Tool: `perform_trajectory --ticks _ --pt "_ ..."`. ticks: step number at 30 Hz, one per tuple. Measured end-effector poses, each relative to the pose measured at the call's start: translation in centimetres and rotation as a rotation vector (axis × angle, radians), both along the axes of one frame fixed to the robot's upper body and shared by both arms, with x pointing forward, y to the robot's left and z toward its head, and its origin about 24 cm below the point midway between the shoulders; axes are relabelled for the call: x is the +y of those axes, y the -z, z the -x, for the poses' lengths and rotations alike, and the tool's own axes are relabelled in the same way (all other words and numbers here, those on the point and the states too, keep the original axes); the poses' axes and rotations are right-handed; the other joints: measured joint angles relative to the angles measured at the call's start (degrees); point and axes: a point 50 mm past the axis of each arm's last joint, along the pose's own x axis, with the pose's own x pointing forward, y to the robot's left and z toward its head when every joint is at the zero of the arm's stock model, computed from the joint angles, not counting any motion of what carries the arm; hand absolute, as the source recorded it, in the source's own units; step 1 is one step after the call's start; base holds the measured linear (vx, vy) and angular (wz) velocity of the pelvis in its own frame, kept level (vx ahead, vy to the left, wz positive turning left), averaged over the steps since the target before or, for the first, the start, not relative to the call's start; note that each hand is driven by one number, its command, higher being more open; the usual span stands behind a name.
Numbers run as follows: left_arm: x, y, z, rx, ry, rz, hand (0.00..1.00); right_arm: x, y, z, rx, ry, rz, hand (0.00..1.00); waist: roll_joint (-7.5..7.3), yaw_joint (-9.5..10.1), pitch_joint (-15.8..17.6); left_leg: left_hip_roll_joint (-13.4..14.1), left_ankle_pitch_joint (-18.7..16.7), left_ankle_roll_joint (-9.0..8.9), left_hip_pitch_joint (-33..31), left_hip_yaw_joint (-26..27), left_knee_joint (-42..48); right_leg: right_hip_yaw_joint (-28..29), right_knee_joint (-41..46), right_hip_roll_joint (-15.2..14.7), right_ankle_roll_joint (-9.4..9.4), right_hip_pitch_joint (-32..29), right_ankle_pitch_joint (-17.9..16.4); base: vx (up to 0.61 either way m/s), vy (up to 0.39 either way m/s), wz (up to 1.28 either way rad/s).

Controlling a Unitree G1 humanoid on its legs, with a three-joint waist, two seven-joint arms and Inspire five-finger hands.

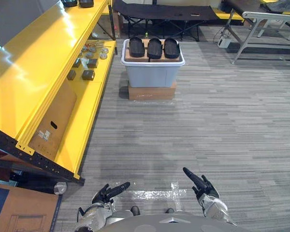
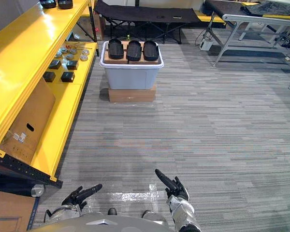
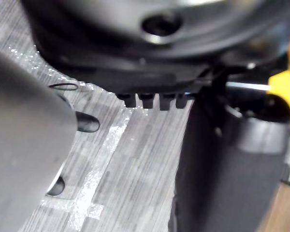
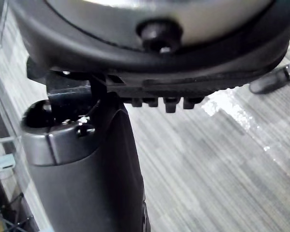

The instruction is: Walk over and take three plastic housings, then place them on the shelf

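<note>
Here we are at the start line: the three black plastic housings [image 1: 154,48] sit side by side in a row, well ahead across the grey floor, on a brown board [image 1: 129,57] laid over the top of a grey tote bin [image 1: 150,75], which itself stands on a low cardboard box [image 1: 152,92]. Down at the near edge the left robot hand [image 1: 108,192] and the right robot hand [image 1: 198,182] hang low, fingers stretched out straight and apart, nothing in either one. So the walk comes first, I'd say, and that's where trouble could begin: the yellow shelf [image 1: 38,72] runs along the robot's left, and its dark corner post juts out near the left robot hand, so a drift to that side could clip it. Then the stack itself looks risky. It's a bin on a box, so a firm bump from an arriving hand or leg might shove the whole thing or tip the board. The housings lie so close together that fingers sliding round one could nudge its neighbour off the edge. Their rounded, glossy shells look slippery too, so a shallow pinch may let one drop on the carry. There are three pieces for two hands, so expect a stacked load or a second trip. The lower shelf level already holds small dark parts [image 1: 88,75], so a careless set-down there could knock them.
</note>
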Motion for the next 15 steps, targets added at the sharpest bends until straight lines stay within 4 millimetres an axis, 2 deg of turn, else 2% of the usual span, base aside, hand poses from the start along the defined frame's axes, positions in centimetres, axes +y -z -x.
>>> perform_trajectory --ticks 1,3,4,5,6,7,8,10,12,13,15 --pt "0.1 0.0 0.0 -0.012 -0.006 -0.010 1.00 0.1 0.1 0.3 0.014 0.000 -0.007 1.00 -0.16 0.05 0.1 -0.1 -0.2 -0.18 -0.1 0.0 0.0 -0.1 0.9 -0.4 0.28 -0.4 -0.6 -0.05 0.016 0.04" --pt "0.1 -0.1 -0.1 -0.025 -0.013 -0.021 1.00 0.3 0.4 0.7 0.035 -0.001 -0.016 1.00 -0.45 0.10 0.4 -0.4 -0.7 0.61 -0.3 -0.1 0.1 -0.2 5.8 -1.4 0.72 -2.7 -3.1 -0.04 0.049 0.09" --pt "0.5 -0.3 -0.1 -0.035 -0.019 -0.032 1.00 0.8 0.6 1.1 0.047 0.003 -0.028 1.00 -1.10 0.05 0.8 -1.0 -1.5 1.80 -0.5 0.2 1.2 -0.3 11.5 -3.1 1.51 -4.7 -5.7 0.00 0.060 0.10" --pt "0.6 -0.3 0.2 -0.034 -0.024 -0.035 1.00 1.0 0.6 1.2 0.054 0.007 -0.030 1.00 -1.41 0.14 1.1 -1.1 -2.4 2.55 -0.9 0.3 2.3 -0.6 14.2 -3.9 2.15 -5.9 -6.3 0.00 0.092 -0.07" --pt "0.5 -0.4 0.0 -0.054 -0.047 -0.038 1.00 1.4 0.7 1.2 0.062 0.017 -0.027 1.00 -1.27 0.48 2.0 -0.6 -3.8 3.47 -1.2 0.8 4.2 -1.1 23.9 -5.6 2.28 -10.3 -6.4 0.00 0.082 -0.19" --pt "0.5 -0.5 -0.2 -0.064 -0.050 -0.044 1.00 1.2 0.5 0.8 0.045 0.022 -0.012 1.00 -1.29 0.28 2.7 -0.5 -4.2 4.08 -1.0 0.7 4.9 -1.4 28.0 -6.3 2.20 -12.8 -6.9 0.02 0.105 -0.20" --pt "0.8 -0.6 -0.1 -0.070 -0.051 -0.057 1.00 1.1 0.4 0.7 0.036 0.028 0.000 1.00 -0.92 0.01 3.5 0.2 -5.4 4.56 -1.2 0.8 6.6 -1.4 30.3 -6.5 0.95 -15.0 -8.0 0.05 0.066 -0.07" --pt "0.9 -0.6 -0.2 -0.077 -0.047 -0.063 1.00 1.2 0.7 1.3 0.058 0.025 0.004 1.00 -0.86 0.03 3.8 1.4 -6.8 4.31 -1.4 0.8 8.3 -1.4 27.9 -4.9 1.01 -16.7 -8.2 0.11 0.065 -0.02" --pt "0.6 -0.7 -0.5 -0.094 -0.030 -0.042 1.00 1.3 0.9 2.3 0.085 0.025 0.008 1.00 -1.09 0.05 3.8 2.5 -7.9 2.78 -1.2 0.8 9.0 -0.2 19.5 -2.1 2.04 -19.1 -7.1 0.20 0.054 -0.03" --pt "0.6 -0.8 -0.6 -0.098 -0.027 -0.035 1.00 1.2 1.0 2.6 0.093 0.032 0.006 1.00 -1.15 -0.04 3.8 2.5 -8.3 2.43 -1.1 0.8 9.1 0.1 17.4 -1.7 1.90 -19.7 -6.4 0.21 0.015 -0.02" --pt "0.5 -0.8 -0.7 -0.106 -0.032 0.013 1.00 0.4 1.3 3.9 0.122 0.081 0.019 1.00 -1.20 -0.63 3.9 2.4 -10.4 0.53 0.2 0.6 11.3 0.3 13.0 -1.2 0.81 -21.0 -2.6 0.36 -0.028 0.12"
